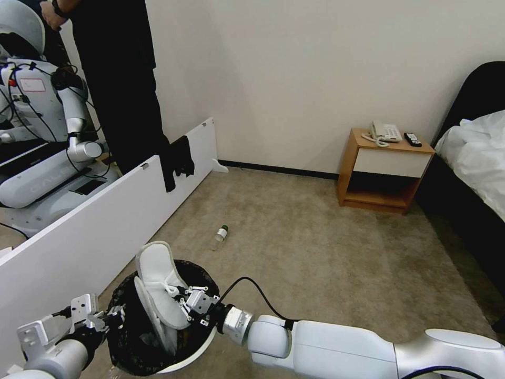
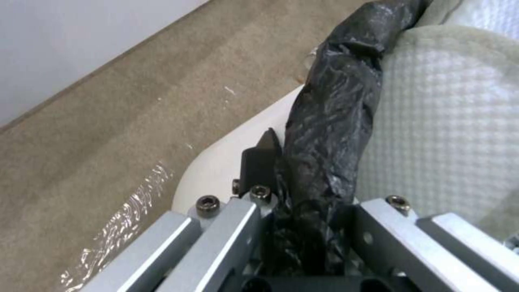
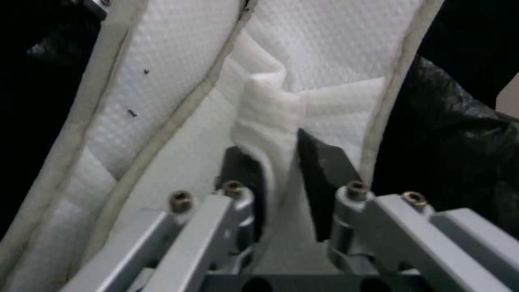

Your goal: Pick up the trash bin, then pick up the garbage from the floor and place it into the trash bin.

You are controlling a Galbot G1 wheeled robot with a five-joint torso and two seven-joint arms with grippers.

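We are letting the white slippers (image 1: 158, 287) go by their soft strap from our opening right gripper (image 1: 185, 305), toes down inside the trash bin (image 1: 202, 345); light and floppy, they sag. Our left gripper (image 1: 108, 317) pinches the bin's bagged rim. A small bottle (image 1: 221, 233) lies mid-carpet.
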